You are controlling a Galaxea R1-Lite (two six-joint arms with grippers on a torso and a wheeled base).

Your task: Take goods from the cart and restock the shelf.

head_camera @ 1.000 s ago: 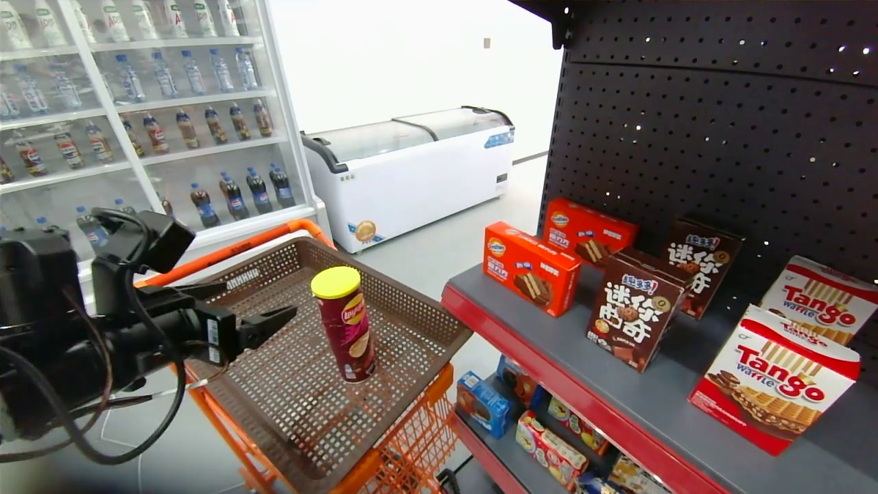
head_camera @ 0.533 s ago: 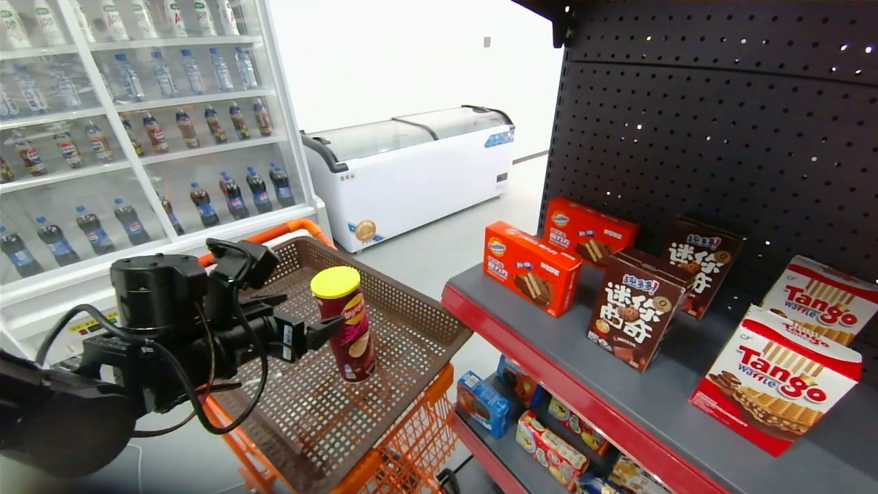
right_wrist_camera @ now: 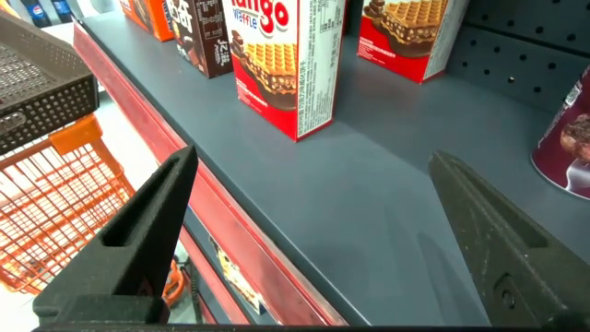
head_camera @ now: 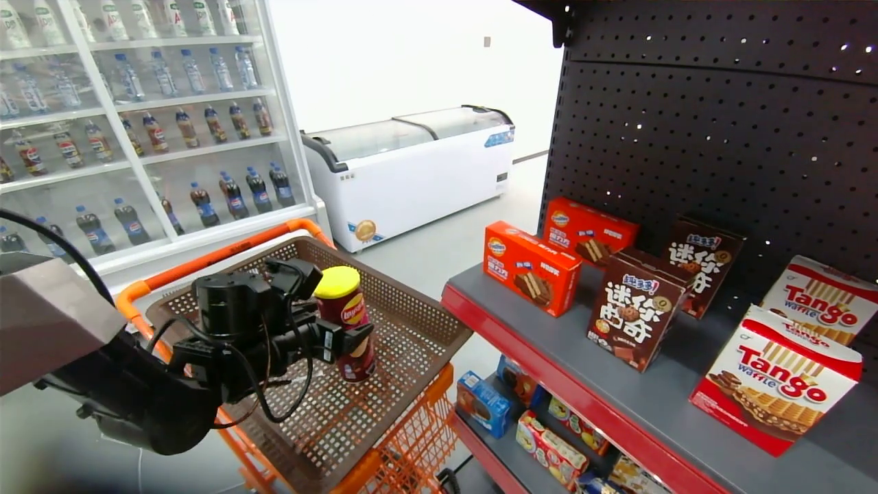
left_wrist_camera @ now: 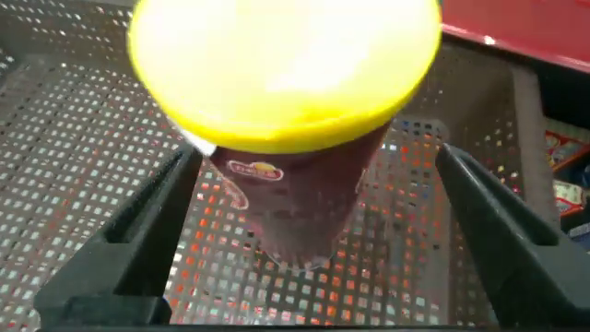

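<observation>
Left gripper [head_camera: 354,336] has slid in across the cart tray [head_camera: 418,302], now flanking the chip can [head_camera: 345,307], upright mid-tray. L wrist: jaws spread either side of can [left_wrist_camera: 295,198], not pinching; grasp likely next. R wrist: right gripper [right_wrist_camera: 313,171] spread wide over shelf [right_wrist_camera: 369,235] front edge.

You are looking at a can [head_camera: 345,307] with a glossy printed sleeve and a smooth yellow plastic lid [head_camera: 337,282]. The tray [head_camera: 411,322] is matt brown plastic, perforated all over; the basket [head_camera: 411,439] is orange coated wire. The left gripper [left_wrist_camera: 318,184] has matt black fingers [left_wrist_camera: 138,240], plastic by the look of them. The shelf deck [head_camera: 617,391] is smooth matt grey with a glossy red front edge [head_camera: 549,370]. The back panel [head_camera: 686,123] is matt black and perforated. The boxes [head_camera: 531,267] are glossy printed cardboard.
</observation>
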